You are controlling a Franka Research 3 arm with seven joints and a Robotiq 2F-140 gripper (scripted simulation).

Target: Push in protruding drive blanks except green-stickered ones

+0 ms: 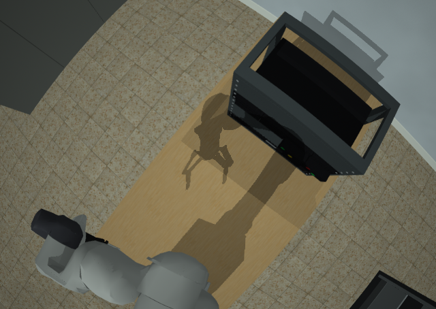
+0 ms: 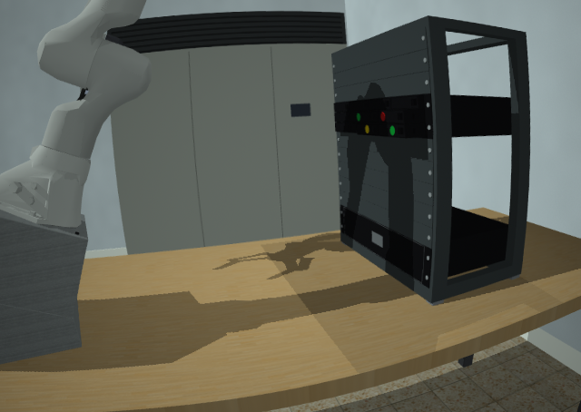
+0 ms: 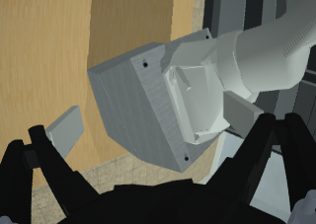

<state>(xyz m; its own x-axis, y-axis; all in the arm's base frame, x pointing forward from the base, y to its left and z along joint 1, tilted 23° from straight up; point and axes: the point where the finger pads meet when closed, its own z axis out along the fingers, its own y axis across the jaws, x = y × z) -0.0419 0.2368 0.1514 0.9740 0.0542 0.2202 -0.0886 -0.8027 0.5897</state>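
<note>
The dark rack (image 1: pixel 299 110) (image 2: pixel 438 173) stands upright at the table's far end. Its upper black drive unit (image 2: pixel 417 122) (image 1: pixel 308 168) carries small coloured stickers: an upper green sticker (image 2: pixel 358 116), a red sticker (image 2: pixel 382 115), a yellow sticker (image 2: pixel 367 129) (image 1: pixel 289 156) and a lower green sticker (image 2: pixel 392 130) (image 1: pixel 313 174). From above, a dark block (image 1: pixel 323 176) juts from the front near the right end. Individual blanks and how far each protrudes are too dark to tell. My gripper (image 3: pixel 151 112) is open and empty, far from the rack, facing the arm's base.
The grey base block (image 2: pixel 39 295) (image 3: pixel 133 111) bears the arm at the near end of the wooden table (image 1: pixel 151 200) (image 2: pixel 262 351). A lower black unit (image 2: pixel 359 234) with a pale label sits in the rack. Walls stand behind the rack; a grey cabinet (image 2: pixel 234 154) stands beyond the table.
</note>
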